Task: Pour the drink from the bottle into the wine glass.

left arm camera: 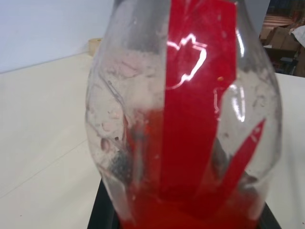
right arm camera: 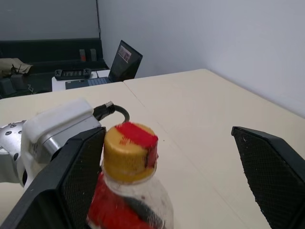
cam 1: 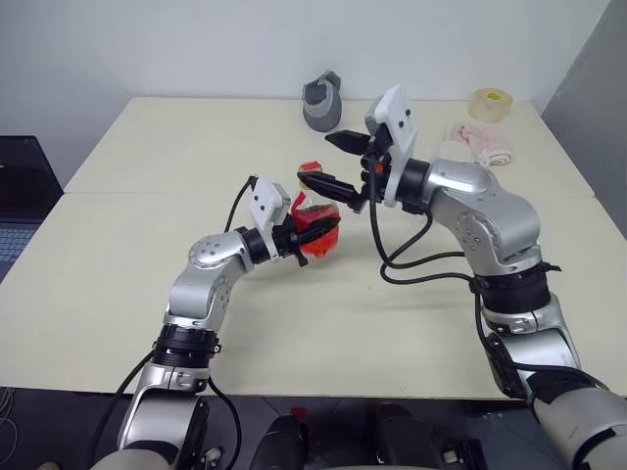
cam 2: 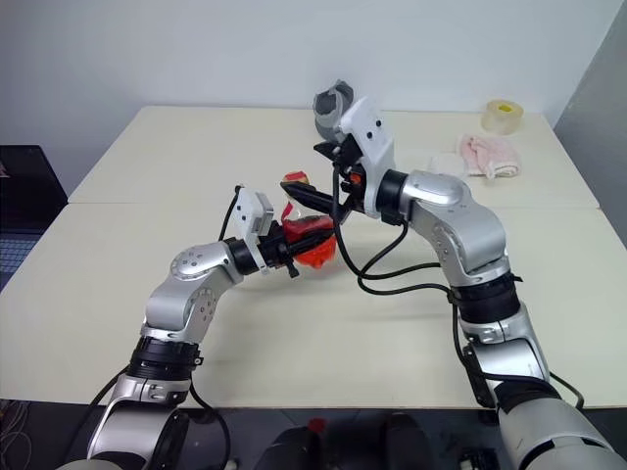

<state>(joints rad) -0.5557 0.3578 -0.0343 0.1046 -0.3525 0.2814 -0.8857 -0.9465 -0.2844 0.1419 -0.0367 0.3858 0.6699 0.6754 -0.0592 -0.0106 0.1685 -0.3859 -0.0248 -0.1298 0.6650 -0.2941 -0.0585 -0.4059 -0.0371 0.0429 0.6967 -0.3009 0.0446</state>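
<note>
Fingers of our left tool (cam 1: pixel 294 238) are clamping the small clear plastic bottle (cam 1: pixel 317 233) upright over the desk (cam 1: pixel 147 176). We are hovering our right tool (right arm camera: pixel 162 167), spread wide, around its yellow-tan cap (right arm camera: pixel 129 150).

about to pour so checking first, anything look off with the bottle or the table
No spill on the table. The bottle, shut in the left gripper, has its yellow cap on, with the open right gripper around it. No wine glass is in sight.

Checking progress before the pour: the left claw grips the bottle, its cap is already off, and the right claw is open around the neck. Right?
Not quite. The yellow cap is still on the bottle, as the right wrist view shows. The left claw does grip it, and the right claw is open around the neck.
</note>
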